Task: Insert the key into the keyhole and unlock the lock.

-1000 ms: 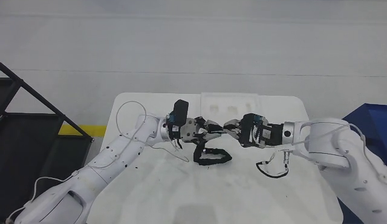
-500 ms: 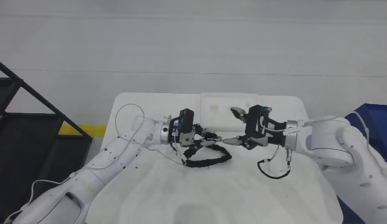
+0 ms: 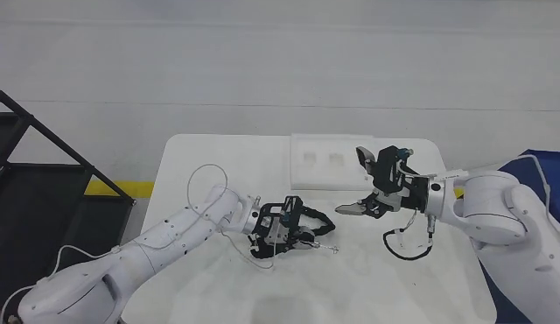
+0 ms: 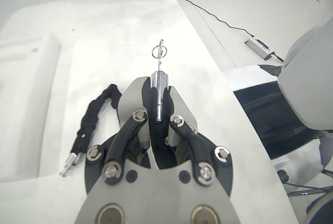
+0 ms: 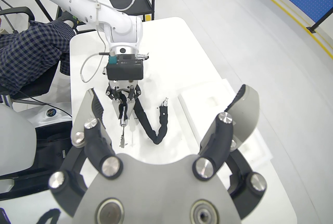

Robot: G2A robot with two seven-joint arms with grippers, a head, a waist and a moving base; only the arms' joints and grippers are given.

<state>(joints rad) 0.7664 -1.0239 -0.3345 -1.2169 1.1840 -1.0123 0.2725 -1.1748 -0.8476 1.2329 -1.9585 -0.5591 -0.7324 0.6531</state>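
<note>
The left gripper (image 3: pixel 296 229) is closed on the shiny lock (image 4: pixel 158 95) near the middle of the table (image 4: pixel 104 27), the key (image 4: pixel 159 53) seems to sit in its keyhole, and the right gripper (image 5: pixel 169 105) stands wide open, apart from them.

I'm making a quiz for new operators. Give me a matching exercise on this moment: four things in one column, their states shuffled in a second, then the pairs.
Things:
1 left gripper
2 right gripper
3 key
4 cable's pin end

States:
a open, holding nothing
b inserted in the lock cylinder
c loose, out of the lock cylinder
d shut on the lock cylinder

Pairs: 1-d; 2-a; 3-b; 4-c.
</note>
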